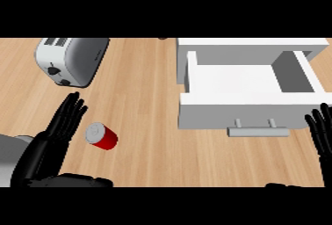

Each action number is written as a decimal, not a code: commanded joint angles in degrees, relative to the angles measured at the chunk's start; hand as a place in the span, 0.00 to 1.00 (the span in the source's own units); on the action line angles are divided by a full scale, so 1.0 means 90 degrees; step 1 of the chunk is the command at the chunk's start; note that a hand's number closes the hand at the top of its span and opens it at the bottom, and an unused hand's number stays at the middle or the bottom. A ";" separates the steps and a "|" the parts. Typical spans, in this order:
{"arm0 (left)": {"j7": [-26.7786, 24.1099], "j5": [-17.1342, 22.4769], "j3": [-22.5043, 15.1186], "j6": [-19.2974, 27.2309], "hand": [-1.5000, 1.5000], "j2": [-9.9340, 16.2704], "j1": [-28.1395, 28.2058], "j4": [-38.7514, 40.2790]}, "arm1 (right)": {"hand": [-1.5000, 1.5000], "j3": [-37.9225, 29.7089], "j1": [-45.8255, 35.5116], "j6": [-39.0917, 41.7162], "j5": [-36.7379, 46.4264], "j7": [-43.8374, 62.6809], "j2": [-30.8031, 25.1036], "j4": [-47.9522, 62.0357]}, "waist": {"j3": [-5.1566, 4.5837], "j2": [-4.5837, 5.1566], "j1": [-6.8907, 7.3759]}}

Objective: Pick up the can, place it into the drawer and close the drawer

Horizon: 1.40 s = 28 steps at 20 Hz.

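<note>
Red can: stands upright on the wooden tabletop, silver lid on top, in the lower-left part of the view, well apart from the drawer.

Left hand: black, fingers straight and spread, pointing up the view; fingertips just left of the can, no clear contact, nothing held. Grey forearm enters from the lower-left edge.

White drawer: pulled open at the upper right, interior bare and white, front panel toward the lower edge of the view, grey bar handle mounted on that front. Sits in a white cabinet body that runs along the top right.

Right hand: black, at the far right edge, fingers straight and pointing up, partly cut off by the edge; stands just right of the drawer front, nothing held.

Silver toaster: upper left on the tabletop, slots at its top-left end, two dark knobs on the side facing down the view; well apart from the can.
</note>
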 commanded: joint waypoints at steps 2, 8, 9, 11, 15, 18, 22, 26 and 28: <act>-0.0750 0.0051 0.0301 -0.0196 0.00 0.0075 -0.0037 0.0775 | 0.00 -0.0155 0.0141 0.0295 -0.0056 -0.0644 0.0036 0.0461 | -0.0001 0.0001 0.0002; -0.1237 -0.0474 0.0137 0.0168 0.00 -0.0237 -0.0244 0.1650 | 0.00 -0.0326 -0.0208 0.0258 -0.0128 -0.0095 -0.0060 0.0270 | -0.0002 0.0003 -0.0003; -0.1022 -0.0120 0.0359 -0.0050 0.00 -0.0062 -0.0294 0.1450 | 0.00 -0.0218 0.0243 0.0281 0.0009 -0.0182 0.0116 -0.0106 | -0.0001 -0.0001 -0.0007; -0.1188 -0.0324 0.0320 0.0040 0.00 -0.0088 -0.0073 0.1456 | 0.00 -0.0117 0.0228 0.0288 0.0189 -0.0067 0.0106 -0.0144 | -0.0001 -0.0002 0.0000; -0.1727 -0.0089 0.0737 -0.0201 0.00 0.0134 -0.0271 0.2200 | 0.00 -0.0126 0.0288 0.0292 0.0051 -0.0149 0.0298 -0.0080 | -0.0002 0.0000 -0.0001; -0.1782 0.0119 0.1117 -0.0338 0.00 0.0366 -0.0613 0.2707 | 0.00 -0.0359 -0.0222 0.0364 -0.0052 0.0013 0.0001 0.0150 | -0.0002 0.0003 0.0001; -0.2376 -0.0271 0.1020 -0.0199 0.00 0.0303 -0.0575 0.3223 | 0.00 -0.0340 0.0147 0.0384 -0.0020 -0.0248 0.0235 -0.0020 | -0.0001 0.0000 -0.0009; -0.2973 -0.0328 0.0940 -0.0373 0.00 0.0270 -0.0143 0.3503 | 0.00 -0.0303 0.0170 0.0478 -0.0041 -0.0181 0.0264 -0.0055 | -0.0001 -0.0002 0.0002; -0.3422 -0.0228 0.1213 -0.0511 0.00 0.0475 0.0051 0.3711 | 0.00 -0.0497 -0.0198 0.0370 0.0041 -0.0515 0.0199 0.0556 | -0.0001 0.0002 0.0018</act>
